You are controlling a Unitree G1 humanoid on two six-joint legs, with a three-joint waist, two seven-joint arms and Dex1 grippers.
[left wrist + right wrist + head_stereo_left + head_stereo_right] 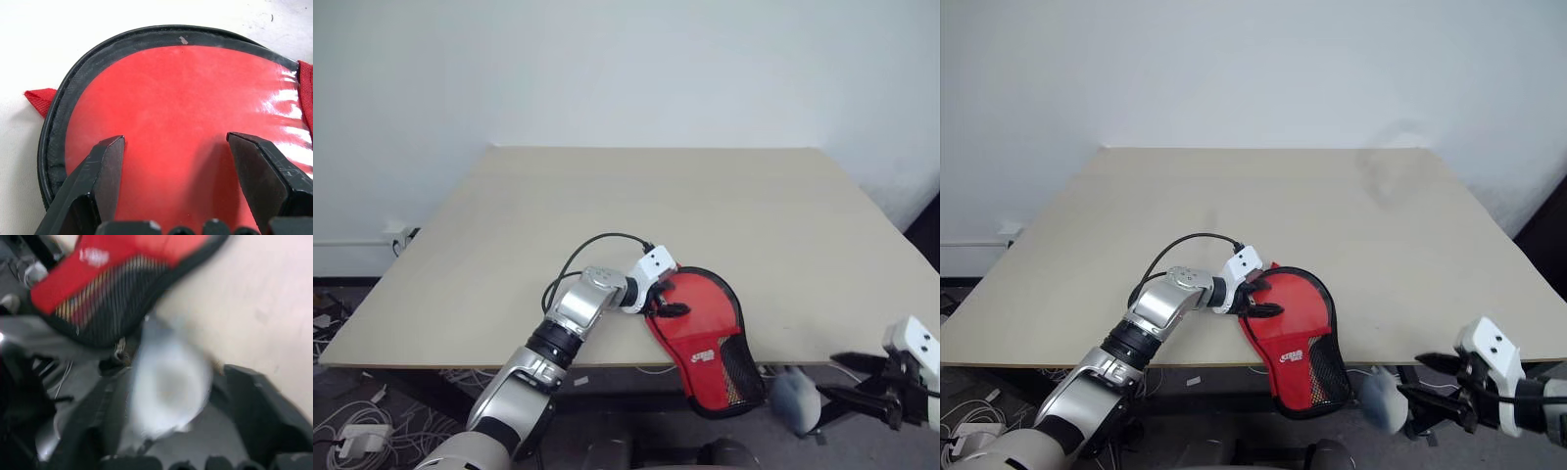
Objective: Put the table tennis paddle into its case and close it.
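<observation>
My left gripper [671,305] rests on the round end of the case [703,338], its two black fingers [100,181] spread wide and laid flat against the glossy red surface without pinching anything. The case lies near the front edge of the light wooden table [656,215], its broad red end on the tabletop and its narrow black mesh end with the small white logo hanging out past the edge. In my left wrist view, a black zip border runs around the rounded red face, and a small red fabric tab [39,98] sticks out from the border onto the table beside it. The red under the shiny panel may be the table tennis paddle's rubber seen through clear plastic, but I cannot tell that from these views, and no wooden handle shows.

My right gripper [862,384] hangs off the table, beyond its front edge and well apart from the case, on my right side. Its fingers stand apart. Between and just ahead of them is a pale, blurred, roundish shape [168,387]; it is too smeared for me to name, and I cannot say whether my fingers touch it. From the right wrist view, the mesh end of the case overhangs the table edge close above that pale shape, with cables [352,421] on the floor below.
</observation>
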